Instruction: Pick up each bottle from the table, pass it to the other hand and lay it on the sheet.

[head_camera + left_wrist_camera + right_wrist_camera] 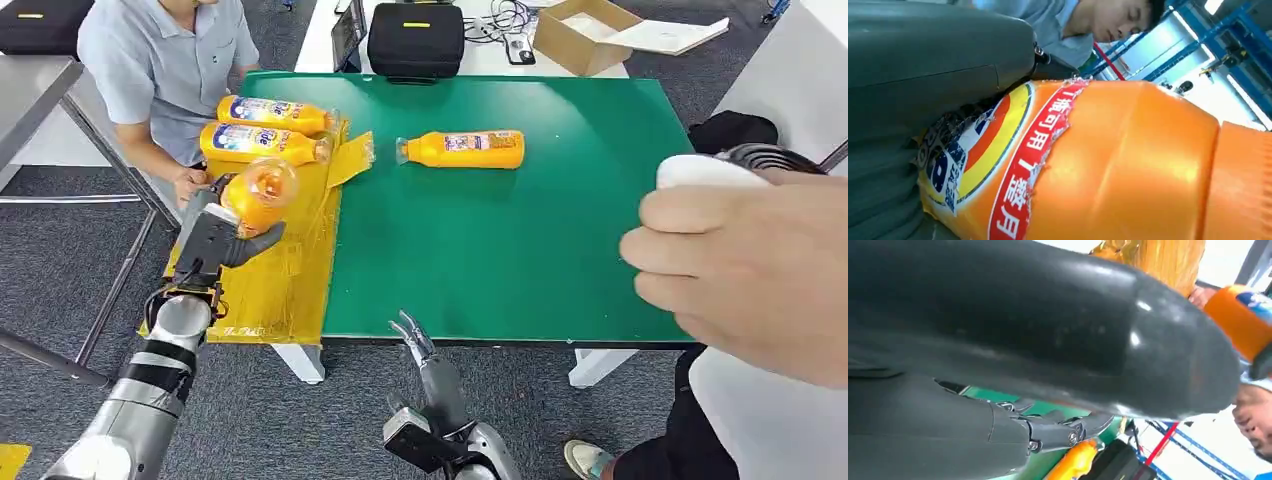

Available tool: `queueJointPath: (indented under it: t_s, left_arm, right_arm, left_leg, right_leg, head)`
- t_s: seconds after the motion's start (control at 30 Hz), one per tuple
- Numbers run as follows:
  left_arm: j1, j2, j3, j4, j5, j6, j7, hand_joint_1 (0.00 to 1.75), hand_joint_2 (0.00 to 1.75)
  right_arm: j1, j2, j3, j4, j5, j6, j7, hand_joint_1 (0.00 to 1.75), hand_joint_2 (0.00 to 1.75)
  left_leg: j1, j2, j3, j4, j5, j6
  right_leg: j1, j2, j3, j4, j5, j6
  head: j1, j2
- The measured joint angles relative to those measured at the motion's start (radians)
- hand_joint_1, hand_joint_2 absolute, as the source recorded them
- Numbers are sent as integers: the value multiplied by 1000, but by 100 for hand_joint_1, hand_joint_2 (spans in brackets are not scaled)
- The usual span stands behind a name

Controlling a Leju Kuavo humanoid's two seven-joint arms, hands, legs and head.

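Held bottle (258, 192) gripped in left hand (212, 238), above yellow sheet (290, 270) beside two laid bottles (265, 130). Step: laying down. Next: lower, release. Fourth bottle (462, 149) waits on green table (520, 250). Right hand (418, 340) empty, fingers apart.

place: lab/office | cues: grey carpet (300, 420); green table (560, 230); cables (500, 20); cardboard box (585, 35)

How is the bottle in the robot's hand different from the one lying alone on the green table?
The held bottle is off the surface, gripped by the left hand above the yellow sheet, cap toward the camera. The lone bottle lies flat on the green table, untouched, side showing. Both are orange with colourful labels.
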Motion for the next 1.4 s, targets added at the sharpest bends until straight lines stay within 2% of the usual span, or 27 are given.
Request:
queueJointPath:
  t_s: [0.13, 0.33, 0.57, 1.2, 1.4]
  left_arm:
    - [-90, 5, -44, 121, -161, 34, 46, 175, 175]
    - [-254, 4, -147, 418, -434, 20, 178, 175, 175]
    - [-332, 0, -228, 610, -509, -56, 281, 175, 175]
    - [-368, -6, -260, 697, -510, -64, 289, 175, 175]
    - [-371, -6, -260, 711, -509, -129, 338, 175, 175]
  right_arm:
    - [-13, 9, 20, -3, -9, 22, 0, 0, 0]
    - [-38, 23, 49, -8, -32, 75, 0, 0, 0]
    - [-56, 24, 69, -8, -45, 84, 0, 0, 0]
    - [-65, 25, 84, -8, -48, 84, 0, 0, 0]
    - [-66, 31, 84, -8, -54, 83, 0, 0, 0]
  left_leg:
    - [0, 0, 0, 0, 0, 0]
    - [0, 1, 0, 0, 0, 0]
    - [0, 1, 0, 0, 0, 0]
    - [0, 1, 0, 0, 0, 0]
    - [0, 1, 0, 0, 0, 0]
  right_leg:
    - [0, 0, 0, 0, 0, 0]
    - [0, 0, 0, 0, 1, 0]
    - [0, 0, 0, 0, 0, 0]
    - [0, 0, 0, 0, 0, 0]
    - [0, 0, 0, 0, 0, 0]
  head:
    - [0, 0]
    - [0, 0]
    - [0, 0]
    - [0, 0]
    - [0, 0]
